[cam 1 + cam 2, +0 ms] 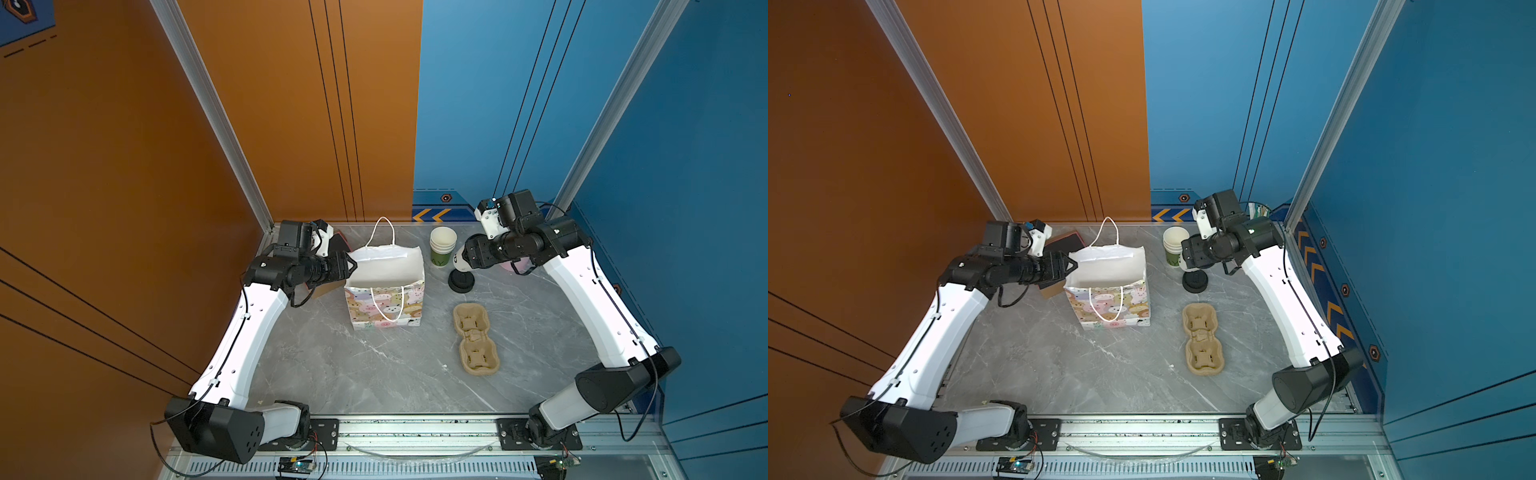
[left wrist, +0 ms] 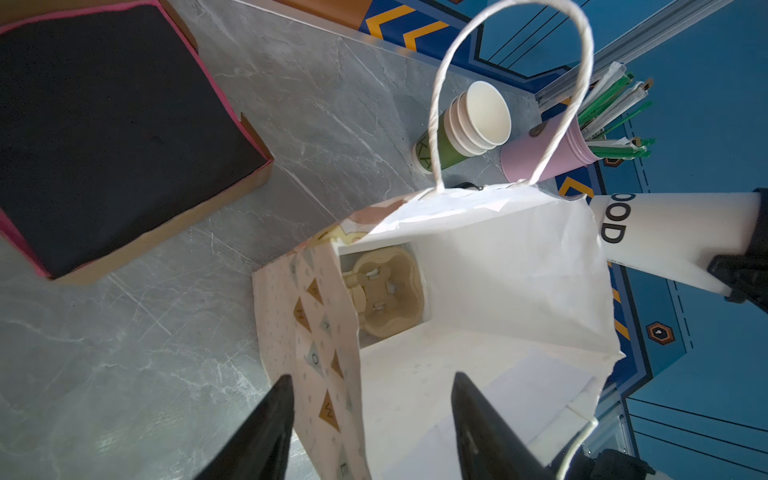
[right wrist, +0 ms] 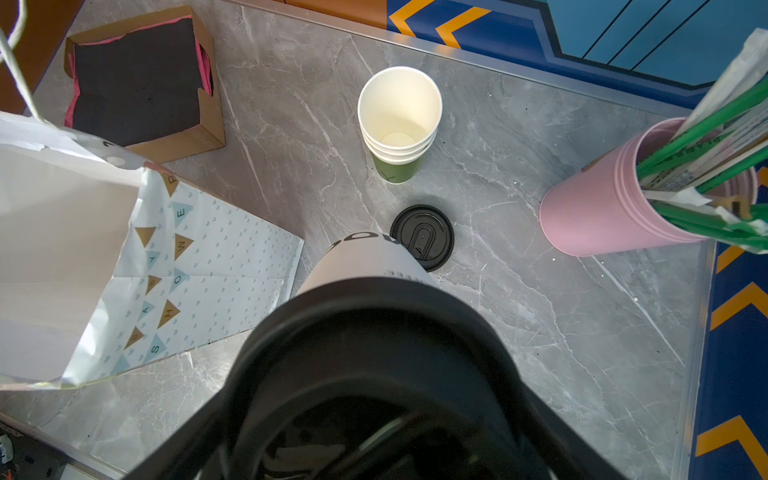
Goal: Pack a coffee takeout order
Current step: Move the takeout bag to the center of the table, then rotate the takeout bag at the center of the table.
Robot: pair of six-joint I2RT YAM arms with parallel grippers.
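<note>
Right wrist view, nearest first: the right gripper (image 3: 378,374) has its fingers closed round the cup (image 3: 365,257) at the wide end, right by the black lid (image 3: 374,307), with the base pointing away from the wrist. I judge the cup light and probably empty. Its thin paper would dent under a hard squeeze, and it is smooth and tapered, so it could slide toward the narrow base. The band under the lid is the stiffest place to hold, though too much pressure there might pop the lid. Past the base, a spare lid lies on the table (image 3: 540,332), then comes the cup stack (image 3: 399,124). The cup hangs outside the bag (image 3: 62,232), just beside it.

From the left wrist, the left gripper (image 2: 372,376) has its fingers (image 2: 266,432) spread well apart, one on each side of the bag's near wall, pinching nothing. Whether either touches the paper I cannot tell. Deeper in, a carrier (image 2: 382,291) sits on the bag's floor, and its socket looks like the place for the cup. Beyond the far rim is the held cup. Farther off, the napkin (image 2: 104,124) looks limp and wants a pinch at an edge. The straws (image 2: 611,108) are slim and bendable.
</note>
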